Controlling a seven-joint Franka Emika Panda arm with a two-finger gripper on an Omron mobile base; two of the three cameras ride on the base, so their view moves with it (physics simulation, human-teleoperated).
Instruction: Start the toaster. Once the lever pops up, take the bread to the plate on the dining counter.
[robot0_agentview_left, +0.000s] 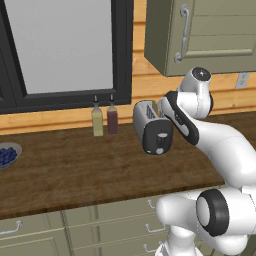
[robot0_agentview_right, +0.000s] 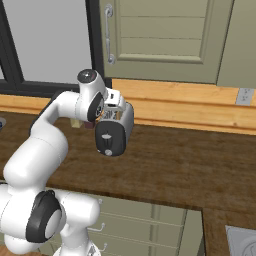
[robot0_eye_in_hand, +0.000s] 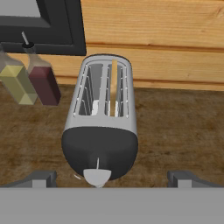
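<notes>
**Gripper spread above the toaster's lever end**

We are at a wood worktop (robot0_agentview_left: 75, 175) with beige drawers (robot0_agentview_left: 115, 225) below it, a plank wall behind it and a dark-framed window (robot0_agentview_left: 65, 50) above.

Nearest to us in the hand view, our gripper (robot0_eye_in_hand: 111, 177) hangs open, its two dark fingertips (robot0_eye_in_hand: 41, 178) set wide apart on either side of the toaster's black end panel and touching nothing. Between them sits the lever (robot0_eye_in_hand: 97, 176), a pale knob near the top of its slot.

Just past it the toaster (robot0_eye_in_hand: 103, 118) stands on the worktop, slots facing up. The bread (robot0_eye_in_hand: 113, 87) stands on edge in the right-hand slot, a thin tan slice.

Beyond and to the left, two bottles stand side by side against the wall: an olive one (robot0_eye_in_hand: 17, 81) and a dark red one (robot0_eye_in_hand: 41, 78).

Far left in the left base view, a grey bowl (robot0_agentview_left: 7, 155) of blue berries rests towards the back of the worktop. A beige cabinet (robot0_agentview_left: 210, 35) hangs on the wall above the toaster.
</notes>
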